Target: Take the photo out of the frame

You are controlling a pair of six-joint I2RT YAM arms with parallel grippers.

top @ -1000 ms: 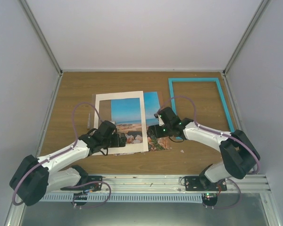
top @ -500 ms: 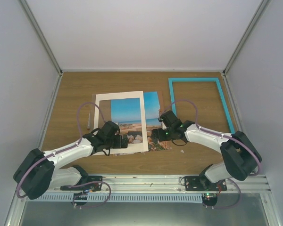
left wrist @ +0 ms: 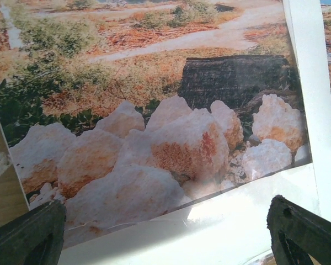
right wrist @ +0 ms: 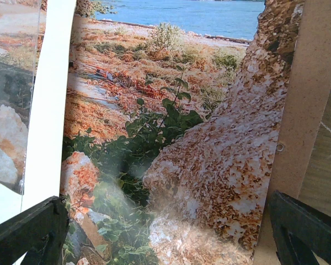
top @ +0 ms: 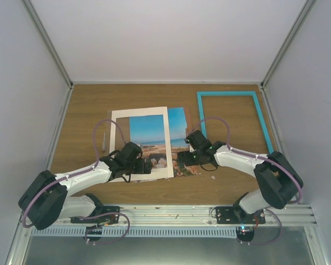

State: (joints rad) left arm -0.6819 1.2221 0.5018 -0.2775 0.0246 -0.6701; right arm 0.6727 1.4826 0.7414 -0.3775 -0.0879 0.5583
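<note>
Top view: the photo (top: pixel 149 130) is found mid-table, tucked under the white mat board (top: pixel 119 118), well apart from the frame (top: pixel 229 94).

Left wrist: the left gripper (left wrist: pixel 165 223) is spread wide, nothing held.

Right wrist: same for the right gripper (right wrist: pixel 165 226).

Probably best if the mat's pinned while the photo's slid sideways.

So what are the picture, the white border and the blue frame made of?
The photo looks like thin printed paper, slightly glossy: glare patches show. The white mat seems matte card with a clean-cut window. The frame is thin and turquoise-coated; wood or plastic, I cannot tell.
</note>
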